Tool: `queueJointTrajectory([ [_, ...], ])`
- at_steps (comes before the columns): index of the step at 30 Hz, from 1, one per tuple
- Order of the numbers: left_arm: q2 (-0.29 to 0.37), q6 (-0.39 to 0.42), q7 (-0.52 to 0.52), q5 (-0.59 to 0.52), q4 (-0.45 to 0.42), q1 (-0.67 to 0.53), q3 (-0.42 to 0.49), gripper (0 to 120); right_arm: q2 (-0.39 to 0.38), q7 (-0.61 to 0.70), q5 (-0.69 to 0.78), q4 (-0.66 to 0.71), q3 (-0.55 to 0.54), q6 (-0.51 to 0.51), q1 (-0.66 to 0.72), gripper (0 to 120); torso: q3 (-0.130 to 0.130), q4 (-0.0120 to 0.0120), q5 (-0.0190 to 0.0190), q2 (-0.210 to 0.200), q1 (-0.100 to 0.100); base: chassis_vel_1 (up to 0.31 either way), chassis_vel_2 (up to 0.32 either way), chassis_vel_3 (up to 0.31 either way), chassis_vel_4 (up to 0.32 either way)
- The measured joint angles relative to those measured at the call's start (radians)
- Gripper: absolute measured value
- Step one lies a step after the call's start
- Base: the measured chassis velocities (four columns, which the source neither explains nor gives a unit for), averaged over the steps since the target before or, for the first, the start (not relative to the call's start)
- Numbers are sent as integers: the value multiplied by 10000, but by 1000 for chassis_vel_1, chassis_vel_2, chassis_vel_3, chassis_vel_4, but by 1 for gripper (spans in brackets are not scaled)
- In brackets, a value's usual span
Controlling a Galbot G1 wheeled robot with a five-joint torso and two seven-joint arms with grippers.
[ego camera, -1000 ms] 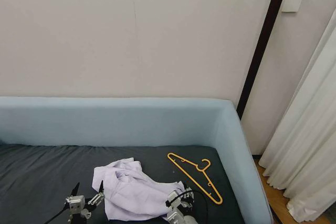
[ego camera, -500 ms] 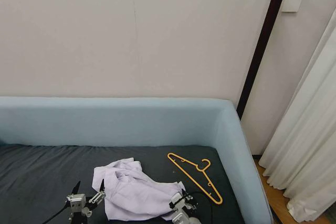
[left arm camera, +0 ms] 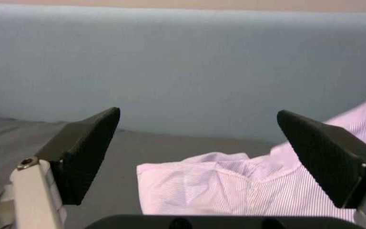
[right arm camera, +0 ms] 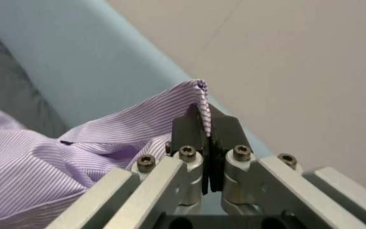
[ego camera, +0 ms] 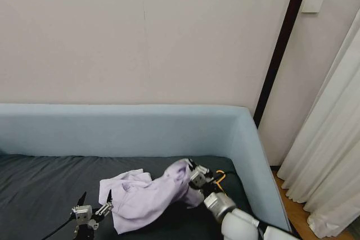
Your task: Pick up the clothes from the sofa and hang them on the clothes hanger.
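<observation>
Right wrist view shows your right gripper (right arm camera: 205, 119) pinching only a thin edge of the shirt (right arm camera: 75, 157), which may slip out under its weight; left gripper (ego camera: 94, 202) hangs spread by the sofa (ego camera: 112, 130) front edge.

wall (ego camera: 140, 37): pale | door frame (ego camera: 280, 43): dark | curtain (ego camera: 332, 155): white | floor (ego camera: 291, 213): wood | sofa (ego camera: 140, 130): blue

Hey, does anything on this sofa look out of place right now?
The purple shirt lies crumpled on the sofa, one end held up by the shut right hand. That end and the arm cover most of the orange hanger; just its hook shows. The left hand hangs open beside the shirt.
</observation>
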Motion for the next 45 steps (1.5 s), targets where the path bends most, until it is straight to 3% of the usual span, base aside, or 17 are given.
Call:
queueJointTrajectory([
  [8, 615, 196, 133, -570, -459, -310, 7, 98, -763, -1725, -35, -220, 312, 2191, 1652, 0, 1, -2, -1, 0, 0, 0, 0, 0, 0],
  [10, 1061, 198, 366, -890, -541, -450, 3, 98, -917, -2058, -23, -206, 422, 2626, 1929, 0, 0, -2, -1, 0, 0, 0, 0, 0, 0],
  [13, 2097, 15, 1607, -2090, -540, -797, 41, 98, -1089, -2322, -55, -96, 542, 2997, 2155, 0, 0, -1, -1, 0, 0, 0, 0, 0, 0],
  [14, 2097, 15, 1607, -2090, -540, -797, 41, 98, -1089, -2322, -55, -96, 542, 2997, 2155, 0, 0, -1, -1, 0, 0, 0, 0, 0, 0],
  [18, 3530, -1181, 5043, -4190, 537, -2051, 716, 98, -1120, -2431, -208, 109, 807, 3127, 2013, 0, 0, -7, 0, 0, -1, 0, 0, 0, 0],
  [21, 3946, -1352, 6670, -4939, 1183, -2750, 1067, 98, -964, -2487, -216, 75, 675, 3202, 2185, 0, 0, -7, 0, 0, 0, 0, 0, 0, 0],
  [22, 4085, -1334, 7323, -5211, 1498, -3174, 1324, 99, -925, -2516, -243, 65, 606, 3246, 2249, 0, 1, 10, -1, 0, -1, 0, 0, 0, 0],
  [23, 4225, -1240, 8080, -5479, 1981, -3959, 1952, 99, -933, -2523, -268, 101, 586, 3271, 2244, 0, 1, 11, 1, 0, -2, 0, 0, 0, 0],
  [24, 4225, -1240, 8080, -5479, 1981, -3959, 1952, 99, -933, -2523, -268, 101, 586, 3271, 2244, 0, 1, 11, 1, 0, -2, 0, 0, 0, 0],
  [27, 4235, -1027, 9549, -5800, 3292, -6048, 3885, 99, -1061, -2506, -293, 267, 717, 3279, 2027, 0, 1, -5, -5, 0, -1, 0, 0, 0, 0],
  [29, 3893, -1040, 10279, -5849, 4386, -7462, 4975, 99, -1158, -2469, -293, 385, 894, 3263, 1821, 0, 1, -10, 1, 0, -1, 0, 0, 0, 0],
  [30, 3893, -1040, 10279, -5849, 4386, -7462, 4975, 99, -1158, -2469, -293, 385, 894, 3263, 1821, 0, 1, -10, 1, 0, -1, 0, 0, 0, 0],
  [34, 3002, -1099, 11315, -6021, 6468, -9530, 6578, 100, -1389, -2404, -279, 616, 1383, 3180, 1262, 0, 0, -7, 2, 0, 0, 0, 0, 0, 0],
  [35, 3002, -1099, 11315, -6021, 6468, -9530, 6578, 100, -1389, -2404, -279, 616, 1383, 3180, 1262, 0, 0, -7, 2, 0, 0, 0, 0, 0, 0],
  [38, 2524, -1068, 12136, -5884, 7654, -10330, 7411, 100, -1579, -2352, -252, 761, 1684, 3147, 878, 0, 1, -1, 3, 0, 0, 0, 0, 0, 0],
  [45, 1819, -1034, 12290, -5555, 8638, -10871, 7747, 96, -1805, -2299, -270, 915, 1937, 3113, 605, 0, 1, 0, 0, 0, 0, 0, 0, 0, 0],
])
